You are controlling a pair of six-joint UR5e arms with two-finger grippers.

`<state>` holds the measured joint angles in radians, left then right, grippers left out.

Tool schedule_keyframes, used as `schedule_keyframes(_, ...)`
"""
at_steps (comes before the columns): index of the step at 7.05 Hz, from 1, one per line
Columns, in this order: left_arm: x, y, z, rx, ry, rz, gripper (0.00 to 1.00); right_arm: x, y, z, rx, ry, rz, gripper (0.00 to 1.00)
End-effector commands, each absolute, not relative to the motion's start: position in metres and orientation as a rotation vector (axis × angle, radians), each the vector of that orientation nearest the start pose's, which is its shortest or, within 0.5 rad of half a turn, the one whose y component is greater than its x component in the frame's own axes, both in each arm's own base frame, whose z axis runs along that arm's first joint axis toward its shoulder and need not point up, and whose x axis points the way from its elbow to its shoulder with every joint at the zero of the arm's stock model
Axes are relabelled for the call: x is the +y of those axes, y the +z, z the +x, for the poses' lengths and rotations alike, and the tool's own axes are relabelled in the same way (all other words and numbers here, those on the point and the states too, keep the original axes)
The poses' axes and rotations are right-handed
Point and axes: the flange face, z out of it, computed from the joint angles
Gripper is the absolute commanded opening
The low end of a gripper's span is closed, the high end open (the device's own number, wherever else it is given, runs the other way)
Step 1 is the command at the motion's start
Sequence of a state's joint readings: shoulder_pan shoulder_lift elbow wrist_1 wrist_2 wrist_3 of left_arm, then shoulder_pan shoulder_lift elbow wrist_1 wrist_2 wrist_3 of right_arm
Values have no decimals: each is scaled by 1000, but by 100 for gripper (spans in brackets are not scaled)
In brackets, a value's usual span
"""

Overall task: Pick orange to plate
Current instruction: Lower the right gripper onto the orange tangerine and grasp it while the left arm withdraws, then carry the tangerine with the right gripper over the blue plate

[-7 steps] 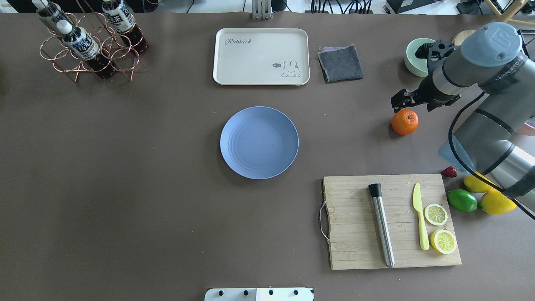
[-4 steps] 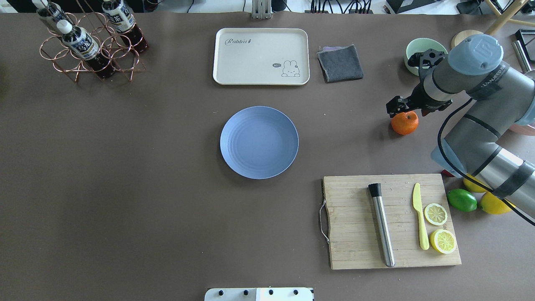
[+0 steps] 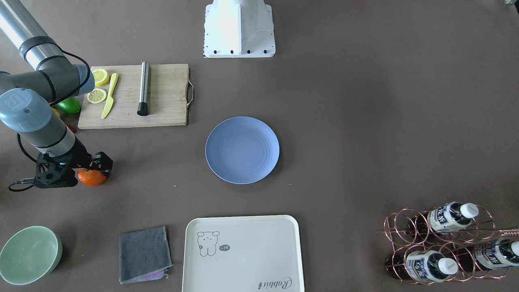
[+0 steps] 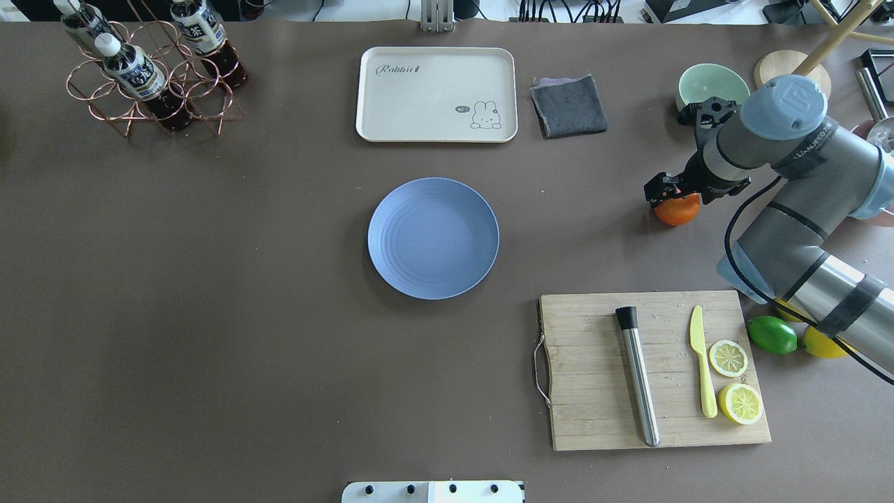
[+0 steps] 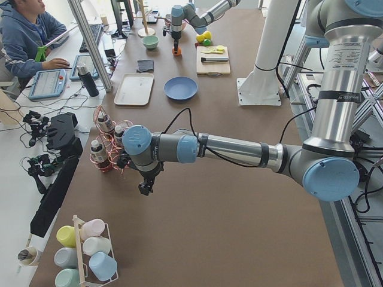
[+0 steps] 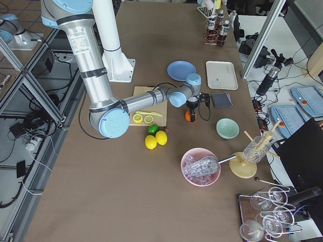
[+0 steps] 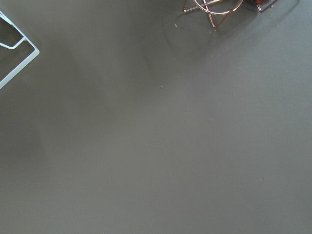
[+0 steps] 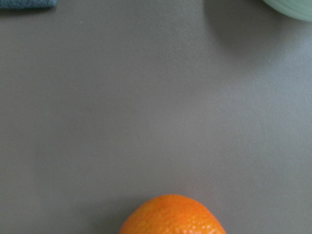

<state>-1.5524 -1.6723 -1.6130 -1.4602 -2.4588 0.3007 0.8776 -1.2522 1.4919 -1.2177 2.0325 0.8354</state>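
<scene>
The orange (image 4: 677,212) rests on the brown table at the right, about two plate widths from the periwinkle plate (image 4: 433,237), which is bare at the centre. My right gripper (image 4: 671,195) is low over the orange, covering its top, and looks open with its fingers either side of the fruit. From across the table the same gripper (image 3: 94,165) sits on top of the orange (image 3: 91,178). The right wrist view shows only the orange (image 8: 173,217) at its bottom edge, without fingers. My left gripper (image 5: 144,189) hangs over bare table near the bottle rack; I cannot tell its state.
A cutting board (image 4: 594,370) with a steel muddler, a yellow knife and lemon slices lies near the right arm. A lime (image 4: 772,334) and lemons sit beside it. Behind the orange stand a green bowl (image 4: 711,80), a grey cloth (image 4: 568,105) and a cream tray (image 4: 436,94).
My right gripper has come down and slightly forward from beside the green bowl until it covers the top of the orange. The orange and the plate have not moved.
</scene>
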Motion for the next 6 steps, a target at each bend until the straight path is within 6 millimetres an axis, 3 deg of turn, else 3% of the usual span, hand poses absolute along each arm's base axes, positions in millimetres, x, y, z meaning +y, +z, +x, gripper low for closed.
schedule_keyframes(1, -535, 587, -46, 878, 314, 160, 98, -551, 490, -351, -730, -11, 107, 64)
schedule_keyframes(2, -535, 587, -46, 878, 313, 159, 98, -551, 487, -353, -734, -17, 110, 18)
schedule_keyframes(3, -535, 587, -46, 878, 314, 160, 98, -551, 475, -355, -747, -20, 124, 0)
schedule_keyframes(4, -535, 587, -46, 878, 314, 160, 98, -557, 446, -369, -773, -9, 133, 0)
schedule_keyframes(5, -534, 588, -46, 879, 313, 158, 98, -554, 411, -399, -814, 33, 118, 0)
schedule_keyframes(6, -534, 588, -46, 879, 313, 158, 98, -554, 359, -436, -813, 110, 79, 0)
